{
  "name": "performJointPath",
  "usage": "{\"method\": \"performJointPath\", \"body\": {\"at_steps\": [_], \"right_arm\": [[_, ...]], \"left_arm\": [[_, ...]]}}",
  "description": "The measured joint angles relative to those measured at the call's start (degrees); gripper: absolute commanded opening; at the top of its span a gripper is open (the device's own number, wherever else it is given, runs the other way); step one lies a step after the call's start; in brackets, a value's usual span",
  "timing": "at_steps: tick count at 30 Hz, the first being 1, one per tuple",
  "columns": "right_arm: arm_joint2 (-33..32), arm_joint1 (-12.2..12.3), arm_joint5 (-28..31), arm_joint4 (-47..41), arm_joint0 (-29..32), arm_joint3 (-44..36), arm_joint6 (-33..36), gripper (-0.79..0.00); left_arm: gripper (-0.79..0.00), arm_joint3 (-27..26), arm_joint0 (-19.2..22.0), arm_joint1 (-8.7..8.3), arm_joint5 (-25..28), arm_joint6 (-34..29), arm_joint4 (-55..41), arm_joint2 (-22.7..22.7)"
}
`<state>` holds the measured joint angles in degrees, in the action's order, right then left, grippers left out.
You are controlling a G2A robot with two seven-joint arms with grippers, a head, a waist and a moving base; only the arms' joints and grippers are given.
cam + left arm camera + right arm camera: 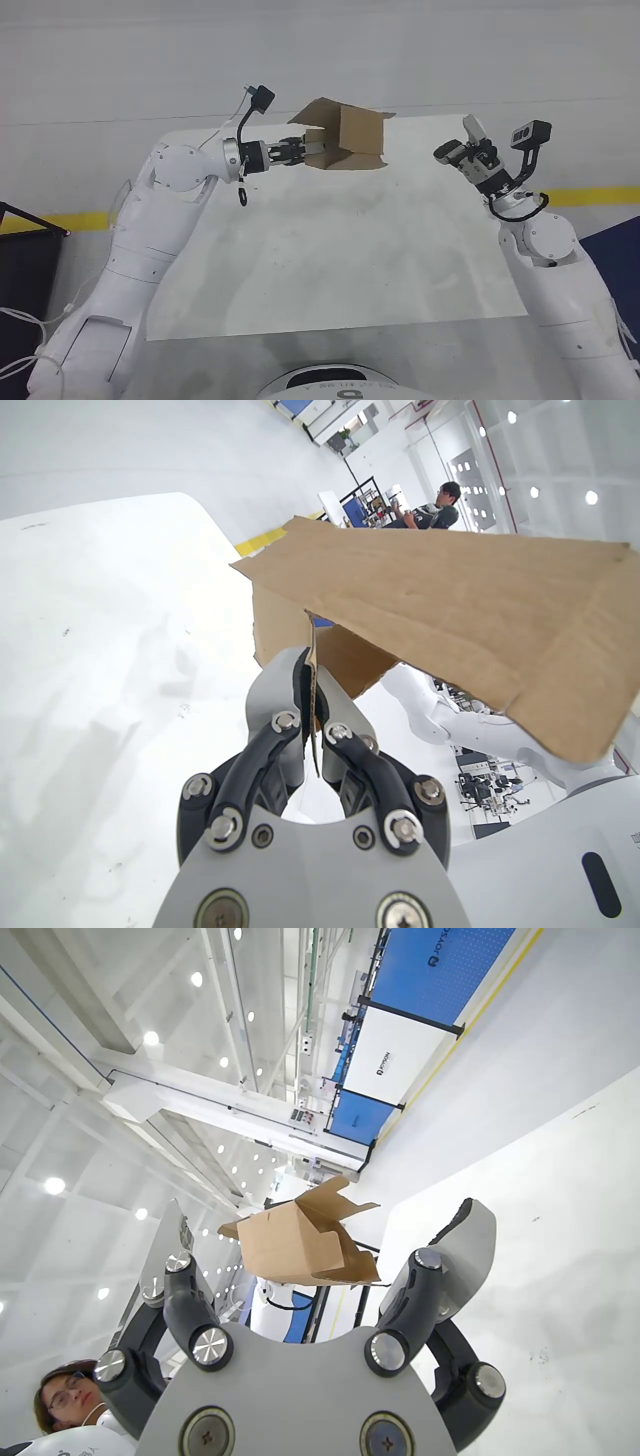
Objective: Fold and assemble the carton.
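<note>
Pinching a thin cardboard flap edge-on, the left jaws are pressed tight on the carton (350, 135). You can see it in the left wrist view, where the black pads squeeze the flap from both sides. Above them the carton (450, 610) spreads out as one big brown panel, and its far corner is cut off by the frame edge, so the full shape is lost there.

Over to the top view: the carton sits in the upper centre of the frame, at the far edge of the white surface (330, 260). It is partly opened, flaps splayed out, with the left jaws coming in from its left. Its inside is partly hidden from this angle. The lowest flap hangs well above the surface.

The right jaws are in the upper right of the top view, well apart from the carton, spread wide and gripping nothing. From the right wrist view the carton (290, 1243) shows far off between the two spread fingers (470, 1248), open end and notched flaps toward the camera. The pinched flap itself is too small to make out there, and the carton's lower edge is visible above the wrist housing.
</note>
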<state>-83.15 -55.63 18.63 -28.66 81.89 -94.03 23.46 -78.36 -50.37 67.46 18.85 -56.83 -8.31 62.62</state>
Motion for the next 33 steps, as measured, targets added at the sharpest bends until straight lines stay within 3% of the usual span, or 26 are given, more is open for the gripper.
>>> {"method": "performJointPath", "body": {"at_steps": [7,10,11,12,13,16,19,23,30,32,33], "right_arm": [[0.9,0.0,-0.1,3.8,-0.8,1.6,1.7,0.000],[2.9,-0.4,4.7,4.5,-2.2,2.8,7.5,0.000],[3.4,-0.6,6.4,2.3,-2.5,3.1,9.6,-0.055],[3.8,-0.8,8.3,-1.9,-2.9,3.8,12.1,-0.191],[4.2,-1.0,9.4,-5.2,-3.2,4.4,13.7,-0.206],[5.2,-1.5,11.7,-13.5,-4.4,6.0,17.4,-0.151],[5.7,-2.0,13.5,-17.9,-5.6,7.3,19.9,-0.154],[6.0,-2.3,14.7,-19.4,-6.6,8.7,22.2,-0.219],[6.9,-2.9,14.5,-20.9,-7.0,8.4,26.5,-0.212],[7.0,-2.9,14.3,-20.0,-6.9,8.3,28.4,-0.182],[7.0,-2.9,14.3,-19.4,-6.8,8.3,29.2,-0.120]], "left_arm": [[-0.785,-0.5,-1.0,0.10,-0.1,1.2,-1.1,-0.2],[-0.785,-0.2,-2.1,0.30,1.2,1.9,-5.5,-0.1],[-0.785,0.1,-2.1,0.35,1.7,1.4,-6.8,-0.1],[-0.785,0.6,-1.9,0.41,2.3,0.6,-8.4,-0.1],[-0.785,1.0,-1.6,0.45,2.6,-0.1,-9.1,-0.2],[-0.785,1.4,-0.3,0.58,3.3,-3.0,-10.7,-0.8],[-0.785,1.9,0.6,0.68,3.7,-5.6,-11.9,-1.5],[-0.785,2.3,1.1,0.76,4.4,-7.4,-12.6,-2.0],[-0.785,2.6,1.4,0.79,5.5,-7.9,-12.6,-2.5],[-0.785,2.6,1.4,0.79,5.7,-7.5,-12.6,-2.5],[-0.785,2.5,1.4,0.79,5.8,-7.3,-12.6,-2.5]]}}
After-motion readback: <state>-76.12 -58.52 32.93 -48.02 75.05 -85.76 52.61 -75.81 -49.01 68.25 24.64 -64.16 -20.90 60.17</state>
